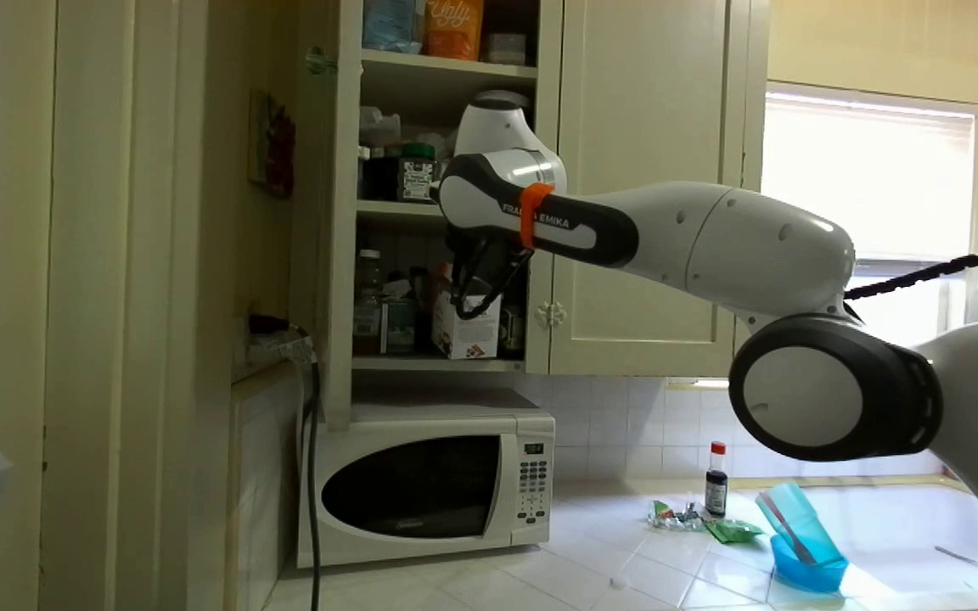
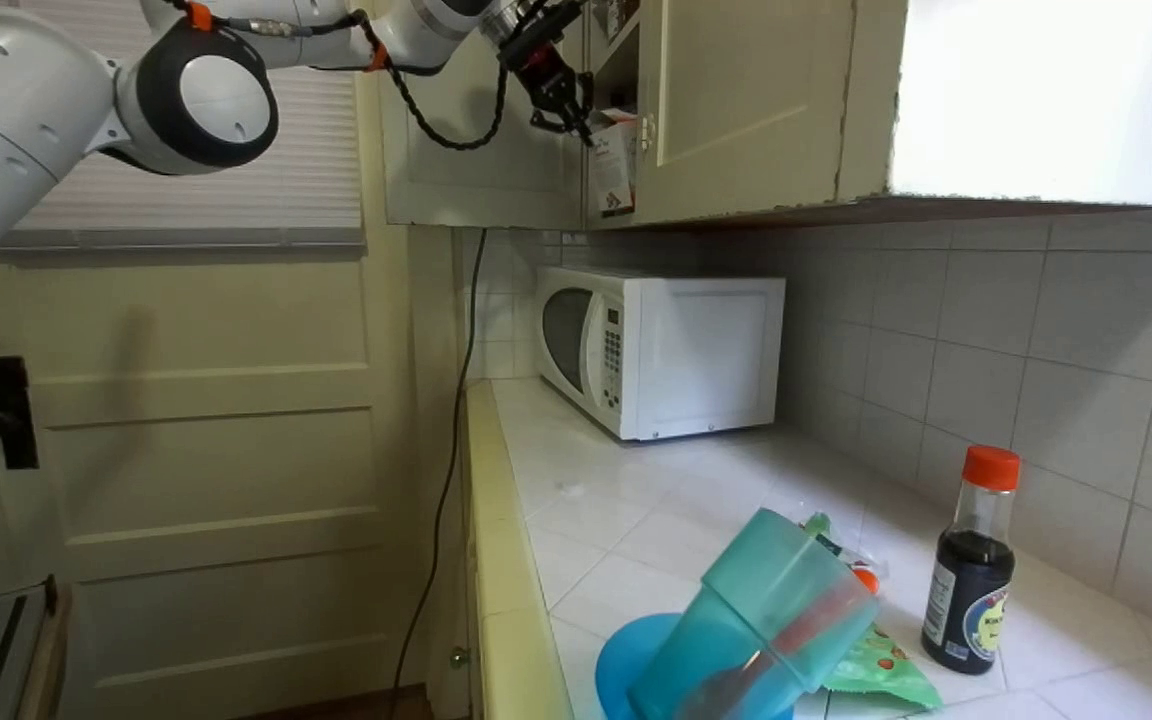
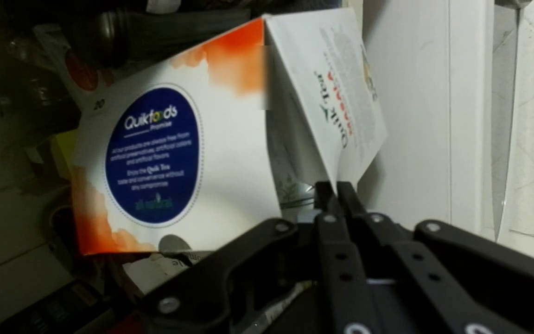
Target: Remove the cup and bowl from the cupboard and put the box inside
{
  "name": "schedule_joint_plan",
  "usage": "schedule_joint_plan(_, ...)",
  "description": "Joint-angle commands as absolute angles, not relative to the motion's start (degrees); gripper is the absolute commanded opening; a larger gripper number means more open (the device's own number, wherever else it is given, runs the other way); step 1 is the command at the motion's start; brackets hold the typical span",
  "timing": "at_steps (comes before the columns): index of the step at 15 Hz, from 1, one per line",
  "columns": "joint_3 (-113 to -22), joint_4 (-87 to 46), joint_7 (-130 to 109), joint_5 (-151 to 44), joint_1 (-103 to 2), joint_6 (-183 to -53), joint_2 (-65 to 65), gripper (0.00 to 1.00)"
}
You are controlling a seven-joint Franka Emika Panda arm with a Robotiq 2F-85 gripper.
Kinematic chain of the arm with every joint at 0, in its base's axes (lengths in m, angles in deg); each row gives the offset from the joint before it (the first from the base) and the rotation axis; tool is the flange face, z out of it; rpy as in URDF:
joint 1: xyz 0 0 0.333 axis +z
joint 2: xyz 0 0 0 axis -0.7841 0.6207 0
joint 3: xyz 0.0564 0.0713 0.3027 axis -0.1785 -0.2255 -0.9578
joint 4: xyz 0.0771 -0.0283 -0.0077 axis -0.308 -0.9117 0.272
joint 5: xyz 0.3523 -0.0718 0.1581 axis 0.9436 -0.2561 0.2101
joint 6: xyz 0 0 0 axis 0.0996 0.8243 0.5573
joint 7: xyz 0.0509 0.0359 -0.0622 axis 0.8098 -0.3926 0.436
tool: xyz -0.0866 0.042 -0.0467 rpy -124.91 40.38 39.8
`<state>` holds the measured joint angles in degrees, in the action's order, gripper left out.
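The box (image 3: 230,185), a white tea carton with orange patches and a blue oval, stands on the lowest shelf of the cupboard (image 1: 442,365). In the wrist view its open side panel sticks out, and my gripper (image 3: 336,191) is shut on that panel's edge. An exterior view shows the gripper (image 2: 586,136) tilted down at the cupboard opening, touching the box's upper part. Out on the counter, the turquoise cup (image 2: 756,590) leans tilted in the blue bowl (image 2: 626,650), with a reddish utensil inside the cup. Both are far from the gripper.
Jars and packages crowd the shelves around the box. Below the cupboard stands a white microwave (image 1: 421,488). A red-capped bottle (image 1: 716,488) and a green packet (image 1: 733,531) lie near the cup. The cupboard's open door (image 2: 496,180) stands beside the arm; a black cable (image 2: 448,470) hangs below.
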<state>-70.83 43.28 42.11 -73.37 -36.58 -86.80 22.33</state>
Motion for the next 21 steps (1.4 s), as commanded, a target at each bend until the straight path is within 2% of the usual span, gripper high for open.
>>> schedule_joint_plan(1,-68.7,49.3,41.2,-72.9,-36.1,-84.9,25.2,0.36)
schedule_joint_plan(8,-67.7,43.7,41.6,-72.5,-35.9,-86.9,21.8,0.89)
schedule_joint_plan(10,-67.3,45.1,41.8,-73.1,-35.3,-86.4,22.5,1.00)
schedule_joint_plan(15,-68.3,44.4,46.9,-72.2,-34.9,-85.0,21.8,1.00)
schedule_joint_plan(21,-70.6,43.8,60.3,-70.2,-33.6,-75.7,19.8,1.00)
